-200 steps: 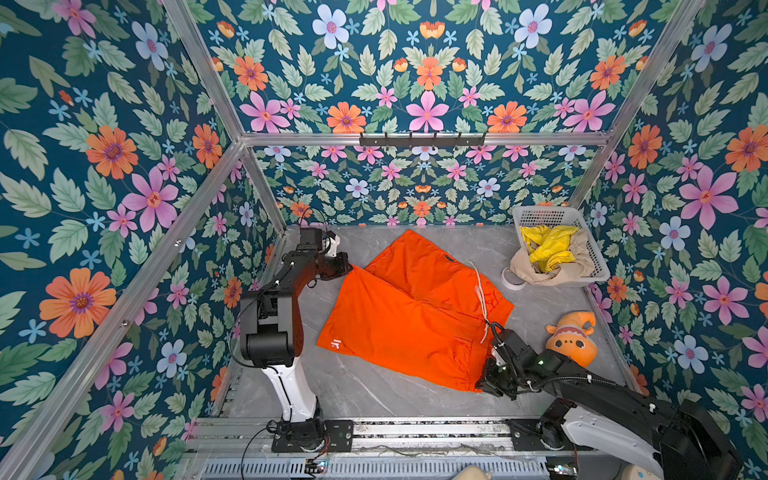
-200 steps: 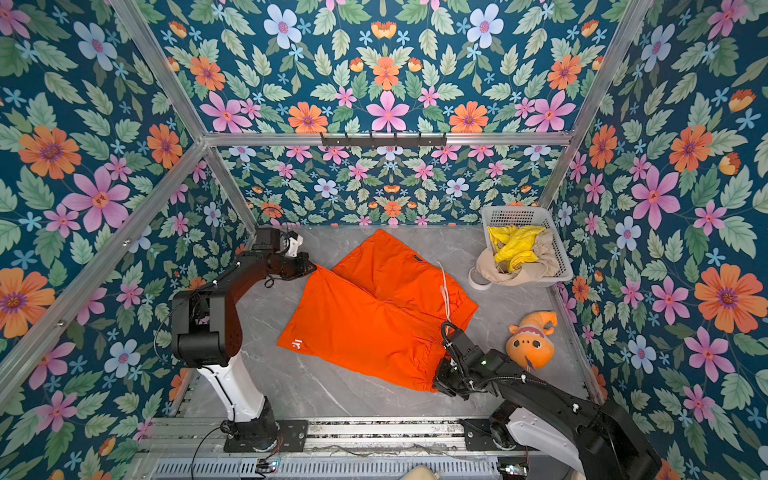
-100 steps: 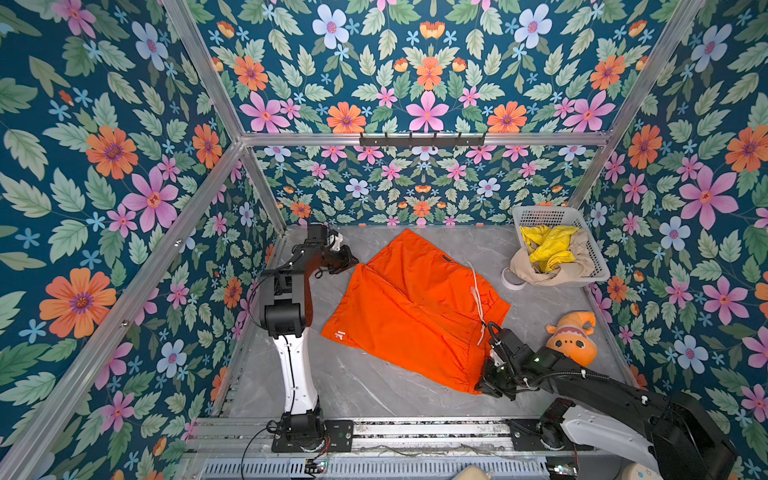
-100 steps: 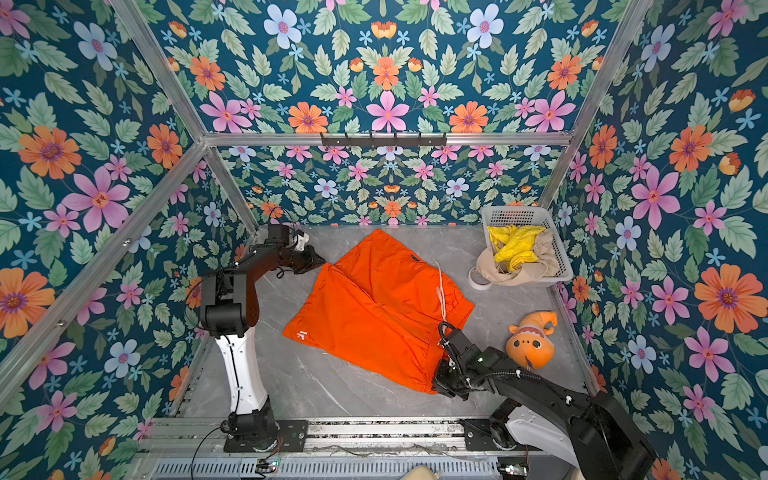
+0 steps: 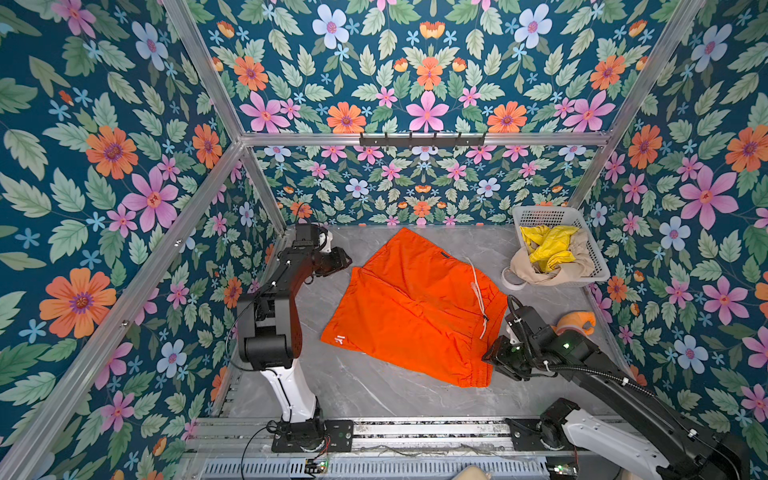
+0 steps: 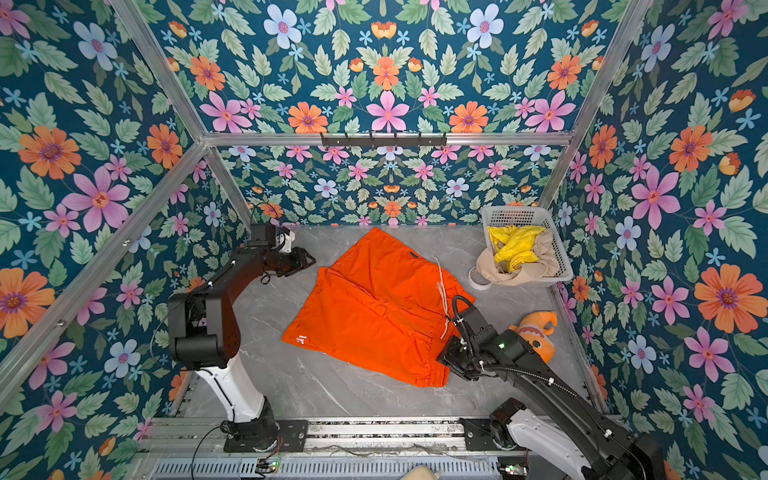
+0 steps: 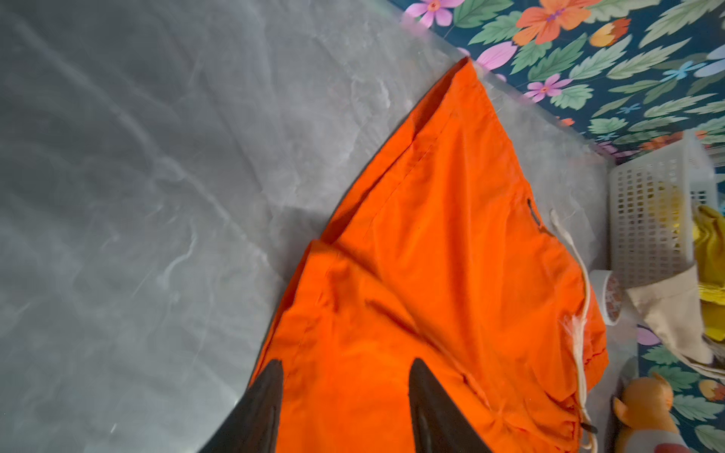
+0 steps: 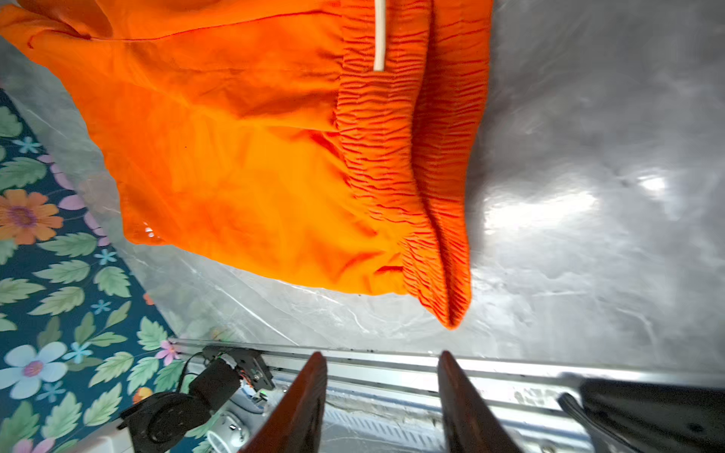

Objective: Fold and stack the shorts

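Right gripper is spread, with a clear gap between the two fingers and nothing pinched in there. The orange shorts lie on the grey marbled desk near the tips but not touching them. The crinkly elastic waistband runs down one edge and ends in a pointy corner, which is the bit closest to the fingers. A white drawstring end lies across the waistband, and there's a tiny white logo near the far hem. A metal rail shows through the gap along the desk's edge. Floral wall sits beyond the hem side.
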### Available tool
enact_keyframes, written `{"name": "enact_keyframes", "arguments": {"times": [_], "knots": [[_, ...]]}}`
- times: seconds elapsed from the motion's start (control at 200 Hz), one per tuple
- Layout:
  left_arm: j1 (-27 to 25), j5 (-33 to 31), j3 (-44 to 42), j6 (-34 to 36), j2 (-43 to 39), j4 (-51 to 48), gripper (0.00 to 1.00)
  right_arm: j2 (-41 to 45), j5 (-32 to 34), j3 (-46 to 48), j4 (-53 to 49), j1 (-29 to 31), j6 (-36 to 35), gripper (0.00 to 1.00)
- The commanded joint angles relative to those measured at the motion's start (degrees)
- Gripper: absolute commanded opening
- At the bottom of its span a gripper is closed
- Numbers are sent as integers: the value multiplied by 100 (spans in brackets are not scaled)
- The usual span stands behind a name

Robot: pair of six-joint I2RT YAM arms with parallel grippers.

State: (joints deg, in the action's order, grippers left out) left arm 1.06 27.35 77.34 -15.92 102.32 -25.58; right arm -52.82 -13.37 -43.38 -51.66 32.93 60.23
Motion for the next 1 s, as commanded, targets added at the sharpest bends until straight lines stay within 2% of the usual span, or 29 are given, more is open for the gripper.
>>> {"name": "enact_keyframes", "arguments": {"times": [0.0,0.09,0.135,0.255,0.33,0.59,0.82,0.995], "knots": [[33,-323,-600,291,-585,-587,54,-284,533,-497,-1019,1,-492,47],[33,-171,-1164,327,-981,-732,53,-634,549,-914,-753,19,-965,47],[34,-299,-1424,312,-1140,-799,53,-777,469,-971,-400,30,-1116,47],[39,-561,-2136,35,-1486,-810,53,-1229,-63,-766,847,30,-1180,47],[43,-624,-2466,-143,-1702,-894,55,-1623,-182,-676,1289,30,-1152,47],[229,-1502,-2963,-408,-2353,-1237,63,-2979,-274,-771,2160,-66,-1366,47],[608,-1134,-3245,-438,-2148,-1036,63,-3736,-141,-921,2232,-243,-1577,47],[649,-791,-3400,-564,-2007,-799,58,-3947,-193,-1033,2291,-259,-1655,47]]}}
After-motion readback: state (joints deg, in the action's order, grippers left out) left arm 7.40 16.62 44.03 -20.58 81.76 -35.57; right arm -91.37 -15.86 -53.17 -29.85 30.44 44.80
